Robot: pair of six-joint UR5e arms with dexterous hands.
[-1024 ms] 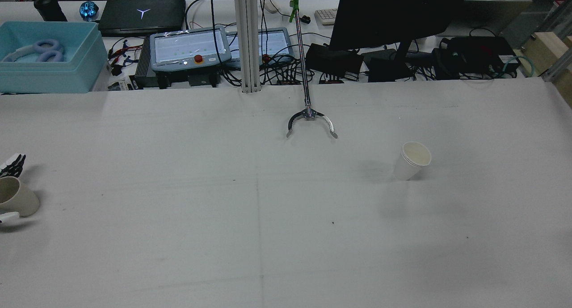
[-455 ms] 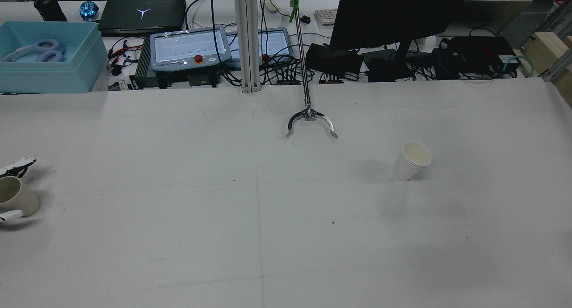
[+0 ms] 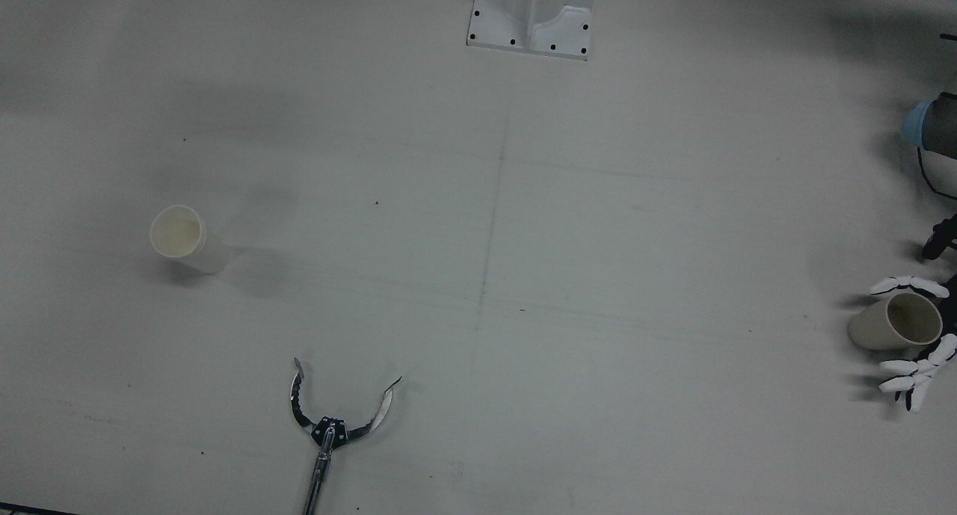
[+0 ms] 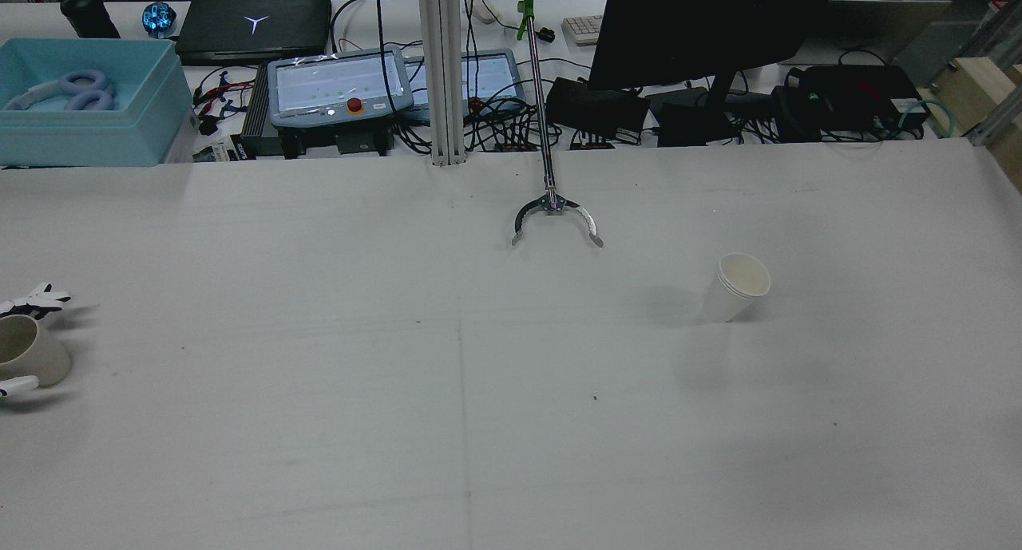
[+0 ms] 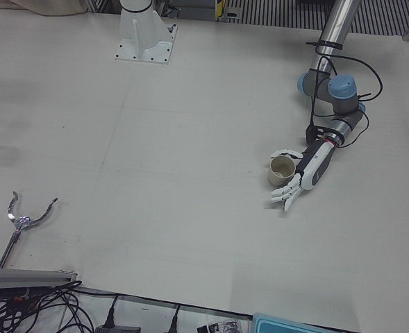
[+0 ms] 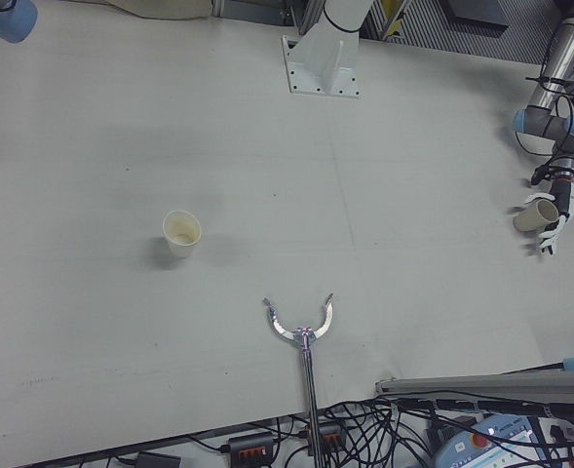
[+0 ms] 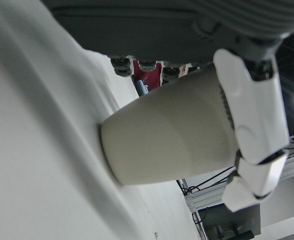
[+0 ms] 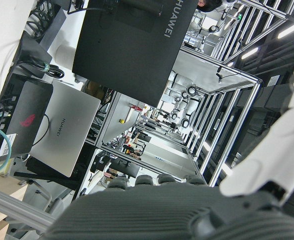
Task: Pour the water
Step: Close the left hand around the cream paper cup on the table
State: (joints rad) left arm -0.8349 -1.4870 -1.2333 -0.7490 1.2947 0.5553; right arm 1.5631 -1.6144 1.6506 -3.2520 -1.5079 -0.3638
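1. Our beige cup (image 5: 282,170) stands on the counter (image 3: 523,276) at its far left edge, between the spread fingers (image 5: 285,196) of the left robot hand (image 5: 303,175); the hand-mounted camera shows one finger lying against the cup wall, yet the others stay apart, so we judge it not yet gripped.
2. We should wrap the cup mid-wall, squeeze gently and lift it upright.
3. The white paper cup (image 3: 182,237), well apart on the right half, looks empty; the beige cup's contents we cannot tell.
4. Of the right robot hand (image 8: 266,170) we see only a sliver: it is open.
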